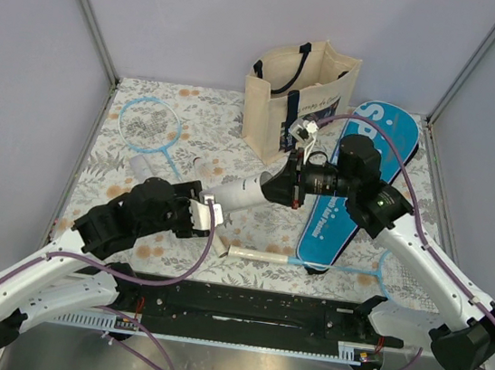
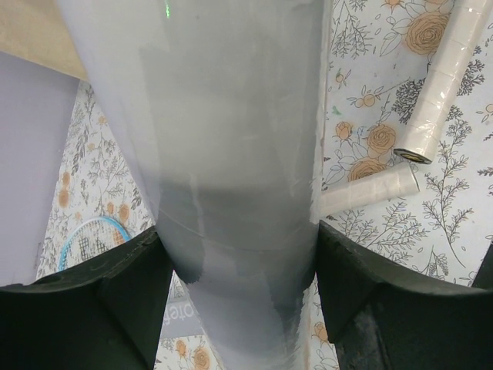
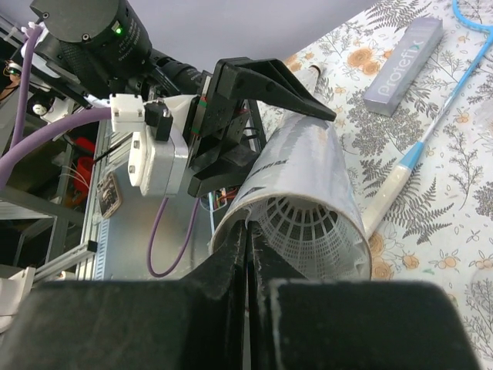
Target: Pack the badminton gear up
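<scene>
The long white tube (image 1: 239, 193) hangs above the mat between both arms. My left gripper (image 2: 239, 247) is shut on the tube (image 2: 231, 139), one finger on each side. In the right wrist view the tube's open mouth (image 3: 339, 193) shows a white mesh shuttlecock (image 3: 308, 231) inside. My right gripper (image 3: 246, 225) is shut, its tips at the mouth's rim; whether they pinch the skirt I cannot tell. One light-blue racket (image 1: 150, 125) lies at the far left. The other racket (image 1: 261, 254) lies near the front. The blue case (image 1: 360, 195) lies under my right arm.
The cream tote bag (image 1: 296, 96) stands upright at the back centre. A grey box (image 3: 404, 65) lies on the floral mat beside a racket shaft (image 3: 431, 127). Two white wrapped cylinders (image 2: 431, 85) lie on the mat below my left wrist. Grey walls close three sides.
</scene>
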### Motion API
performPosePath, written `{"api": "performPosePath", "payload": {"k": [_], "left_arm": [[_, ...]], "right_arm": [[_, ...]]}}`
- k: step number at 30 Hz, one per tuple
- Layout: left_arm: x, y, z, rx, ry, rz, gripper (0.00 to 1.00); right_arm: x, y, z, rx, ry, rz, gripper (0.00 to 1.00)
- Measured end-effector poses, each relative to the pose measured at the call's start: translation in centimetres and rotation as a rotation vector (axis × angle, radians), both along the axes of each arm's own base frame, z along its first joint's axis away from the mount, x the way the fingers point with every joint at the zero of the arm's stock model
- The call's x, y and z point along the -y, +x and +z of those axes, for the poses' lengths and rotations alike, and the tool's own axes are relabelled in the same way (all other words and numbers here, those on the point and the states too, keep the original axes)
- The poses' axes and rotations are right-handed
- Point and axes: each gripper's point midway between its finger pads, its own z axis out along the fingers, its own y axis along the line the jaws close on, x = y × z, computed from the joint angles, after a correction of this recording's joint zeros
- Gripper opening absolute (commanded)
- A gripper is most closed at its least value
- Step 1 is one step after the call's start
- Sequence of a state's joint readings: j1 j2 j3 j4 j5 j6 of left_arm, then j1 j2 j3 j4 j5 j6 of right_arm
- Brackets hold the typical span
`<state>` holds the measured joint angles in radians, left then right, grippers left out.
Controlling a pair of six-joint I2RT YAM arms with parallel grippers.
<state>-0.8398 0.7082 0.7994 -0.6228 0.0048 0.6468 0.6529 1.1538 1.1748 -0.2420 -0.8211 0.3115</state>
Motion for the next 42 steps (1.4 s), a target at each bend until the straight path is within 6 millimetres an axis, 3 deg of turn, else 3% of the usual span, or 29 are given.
{"api": "performPosePath", "payload": {"k": [6,9,14,16,22,27,30,32,36,42], "left_arm": [[0.0,0.0,0.1,0.005,-0.005,0.000,0.47],[0.1,0.1,0.2,0.007,-0.009,0.001,0.46],[0.2,0.2,0.4,0.005,-0.025,0.013,0.43],[0.0,0.3,0.3,0.004,-0.024,0.024,0.43],[-0.6,1.1,0.8,0.032,-0.063,0.105,0.43],[-1.7,1.8,0.7,0.054,-0.080,0.191,0.43],[-2.5,2.3,0.7,0.077,-0.081,0.248,0.43],[-3.1,2.7,0.6,0.091,-0.073,0.281,0.43],[-4.3,3.5,1.2,0.146,-0.083,0.360,0.43],[-7.1,4.0,3.8,0.275,-0.191,0.502,0.43]], "right_arm": [[-1.0,0.6,-0.4,-0.013,0.004,0.003,0.02],[-1.2,0.8,-0.4,-0.024,0.007,-0.007,0.13],[-1.2,1.6,-0.4,-0.041,0.008,-0.061,0.43],[-1.1,2.1,-0.1,-0.043,0.006,-0.099,0.48],[0.6,2.5,3.4,0.002,0.052,-0.232,0.65],[2.9,3.3,6.3,0.046,0.124,-0.399,0.67],[4.6,4.4,7.1,0.043,0.191,-0.537,0.67],[5.4,5.2,6.5,0.016,0.231,-0.616,0.67],[6.2,7.6,2.8,-0.083,0.266,-0.767,0.65],[4.2,12.2,-3.8,-0.267,0.233,-0.890,0.63]]}}
